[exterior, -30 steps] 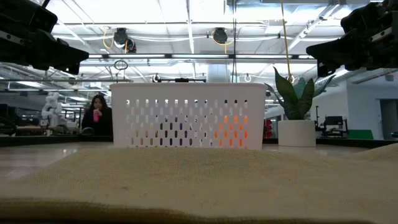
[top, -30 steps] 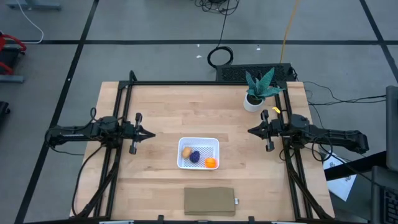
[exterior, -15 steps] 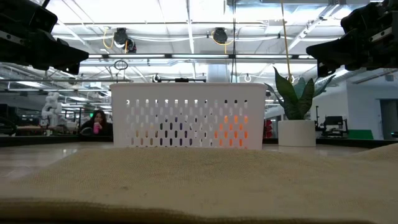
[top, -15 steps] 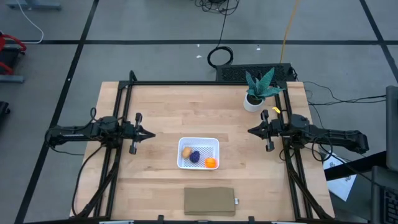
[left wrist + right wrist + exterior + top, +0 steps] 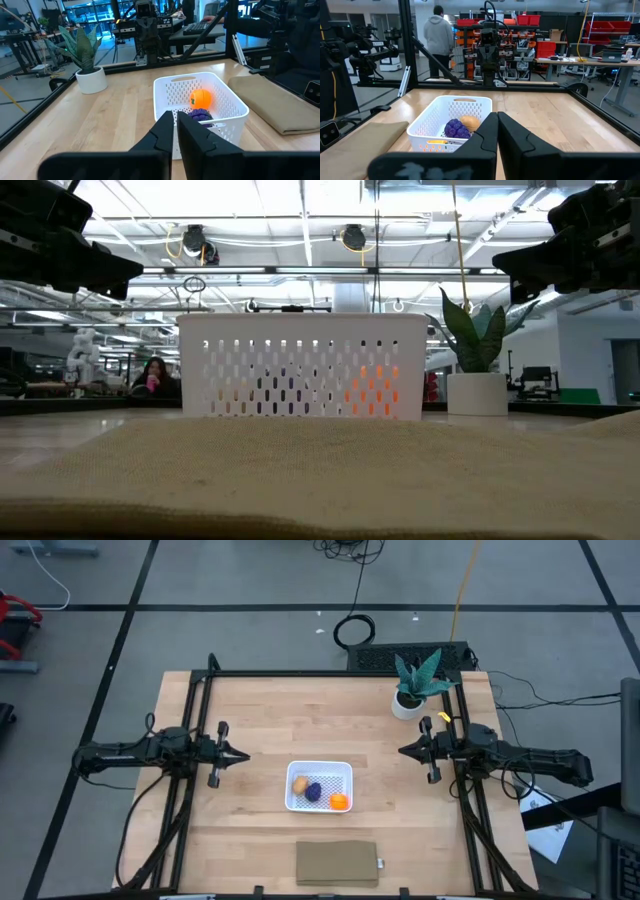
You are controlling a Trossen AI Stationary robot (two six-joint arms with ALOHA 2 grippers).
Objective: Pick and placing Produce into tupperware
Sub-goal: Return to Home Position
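Table: light wood table (image 5: 260, 720), white tupperware (image 5: 338, 778) mid-table between the arms, brown pad (image 5: 336, 863) near it.
Produce: orange piece (image 5: 339, 801), tan piece (image 5: 299, 783) and purple piece (image 5: 313, 793) all inside the tupperware, going by the high view.
Low view: orange, purple and tan show through the holes.
Left tool (image 5: 243, 755): off to the tupperware's left, well apart from it, fingers together.
Right tool (image 5: 403, 751): same deal on the right, fingers together, near the potted plant (image 5: 415, 685).
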